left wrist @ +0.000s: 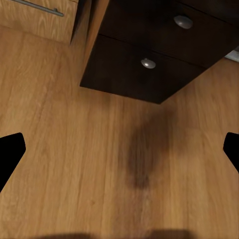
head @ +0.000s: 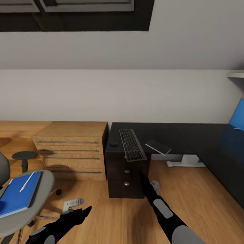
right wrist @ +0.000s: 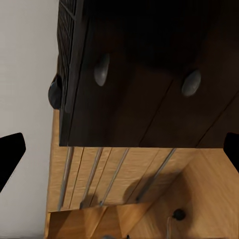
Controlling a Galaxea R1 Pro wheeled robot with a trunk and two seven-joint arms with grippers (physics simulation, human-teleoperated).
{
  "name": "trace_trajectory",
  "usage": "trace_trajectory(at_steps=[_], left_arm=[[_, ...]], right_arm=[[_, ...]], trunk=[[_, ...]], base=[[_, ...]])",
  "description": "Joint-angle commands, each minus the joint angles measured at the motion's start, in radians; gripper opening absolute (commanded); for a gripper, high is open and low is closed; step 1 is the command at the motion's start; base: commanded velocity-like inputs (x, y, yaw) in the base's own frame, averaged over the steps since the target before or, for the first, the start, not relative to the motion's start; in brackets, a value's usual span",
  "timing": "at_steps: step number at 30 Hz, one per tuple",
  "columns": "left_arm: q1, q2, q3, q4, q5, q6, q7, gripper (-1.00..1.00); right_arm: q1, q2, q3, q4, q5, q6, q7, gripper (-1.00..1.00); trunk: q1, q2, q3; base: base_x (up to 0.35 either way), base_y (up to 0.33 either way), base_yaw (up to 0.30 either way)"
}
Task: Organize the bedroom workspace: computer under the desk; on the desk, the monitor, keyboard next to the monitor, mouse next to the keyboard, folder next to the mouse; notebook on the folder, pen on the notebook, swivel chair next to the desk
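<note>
The keyboard (head: pixel 132 145) lies on the glossy black desk (head: pixel 196 135), with the small black mouse (head: pixel 114 143) beside it. The dark grey notebook (head: pixel 158 147) overhangs the desk's front edge. At the far left, the swivel chair (head: pixel 40 203) carries the blue folder (head: pixel 17 198), and the white pen (head: pixel 27 181) rests on the folder. My left gripper (head: pixel 83 211) hovers open over the floor near the chair. My right gripper (head: pixel 144 179) is open in front of the desk's drawer unit (head: pixel 125 176). Both hold nothing. The monitor shows at the right edge; the computer is out of view.
A low light-wood cabinet (head: pixel 71 149) stands against the drawer unit's left side. The chair has a small black armrest. The desk's long wing runs along the right under the monitor's blue screen. Wood floor (head: pixel 101 210) lies open between chair and desk.
</note>
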Motion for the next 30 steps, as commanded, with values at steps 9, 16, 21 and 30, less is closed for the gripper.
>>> trace_trajectory(at_steps=[9,16,21,30], left_arm=[[0.0,-0.004,-0.002,0.019,0.005,0.0,0.005,1.0],[0.0,-0.006,-0.003,0.074,0.008,-0.004,0.0,1.0],[0.0,-0.007,-0.004,0.086,0.008,-0.004,0.0,1.0],[0.0,-0.007,-0.004,0.088,0.009,-0.004,0.0,1.0]], right_arm=[[-0.001,0.005,0.007,0.002,-0.011,-0.008,0.103,1.0],[-0.001,0.005,0.005,0.002,-0.016,-0.007,0.108,1.0],[-0.001,0.005,0.004,0.002,-0.055,-0.008,0.109,1.0],[-0.001,0.005,-0.002,0.002,-0.064,-0.008,0.109,1.0]], trunk=[[0.023,-0.043,-0.02],[0.023,-0.043,-0.02],[0.023,-0.043,-0.02],[0.023,-0.043,-0.02]], base=[[0.0,0.0,0.0],[0.013,0.0,0.0],[0.266,0.0,0.0],[0.242,0.0,0.0]])
